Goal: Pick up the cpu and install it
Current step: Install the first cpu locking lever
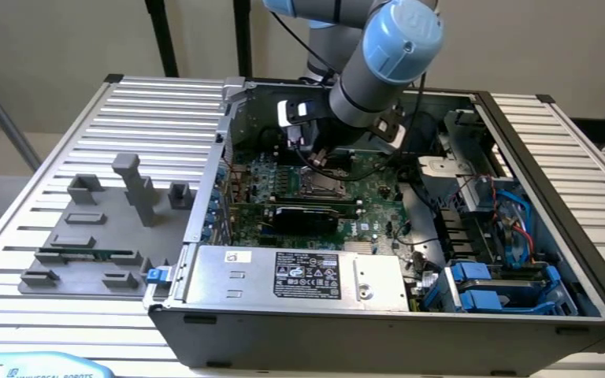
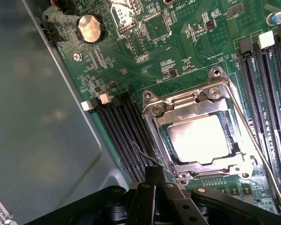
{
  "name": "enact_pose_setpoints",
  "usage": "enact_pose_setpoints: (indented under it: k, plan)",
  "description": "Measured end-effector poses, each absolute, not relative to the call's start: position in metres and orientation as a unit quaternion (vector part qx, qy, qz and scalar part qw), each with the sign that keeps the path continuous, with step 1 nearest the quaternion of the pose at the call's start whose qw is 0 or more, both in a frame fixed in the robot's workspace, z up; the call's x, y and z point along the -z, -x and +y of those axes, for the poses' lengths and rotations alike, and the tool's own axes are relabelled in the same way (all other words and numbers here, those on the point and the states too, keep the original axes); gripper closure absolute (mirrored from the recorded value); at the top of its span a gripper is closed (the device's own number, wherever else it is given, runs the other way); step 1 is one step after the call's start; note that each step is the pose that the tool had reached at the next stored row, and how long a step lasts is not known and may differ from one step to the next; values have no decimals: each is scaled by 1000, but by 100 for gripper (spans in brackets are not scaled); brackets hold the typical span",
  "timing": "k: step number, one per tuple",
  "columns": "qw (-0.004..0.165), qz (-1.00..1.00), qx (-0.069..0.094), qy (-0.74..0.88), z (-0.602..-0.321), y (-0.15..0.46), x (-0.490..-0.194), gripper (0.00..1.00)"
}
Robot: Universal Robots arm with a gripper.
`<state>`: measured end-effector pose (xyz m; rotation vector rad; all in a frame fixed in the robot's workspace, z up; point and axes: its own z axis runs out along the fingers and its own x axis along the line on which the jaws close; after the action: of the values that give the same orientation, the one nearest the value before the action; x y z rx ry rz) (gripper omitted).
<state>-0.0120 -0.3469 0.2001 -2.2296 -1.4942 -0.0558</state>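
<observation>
Far left on the desk (image 1: 29,197): grey plastic tray (image 1: 82,260) with blocks, near the desk's left edge, well apart from the work. Next, open computer case (image 1: 387,315), its left wall just beside the tray. Inside, green board (image 1: 313,205) lying flat, memory slots (image 2: 126,136) flanking the middle. At the board's centre, metal socket frame (image 2: 201,136) with the cpu (image 2: 199,138) seated flat inside, silvery top up, edges square to the frame. Gripper (image 1: 318,157) hanging just beside the socket, apart from the chip by a short gap. Jaws: shut; dark gripper body (image 2: 164,201) just beside the frame's near edge, nothing visibly held. Retaining wire lever (image 2: 257,150) running along 1 side of the frame. Room tight: slots on 2 sides, case wall close by. Right of the board, cables and blue drive brackets (image 1: 491,287), well clear.
</observation>
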Motion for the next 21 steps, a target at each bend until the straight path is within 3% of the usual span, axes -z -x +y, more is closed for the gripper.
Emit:
enact_pose_setpoints:
  k: [21]
  plan:
    - [226,-542,20,809,-347,2,-192,89]
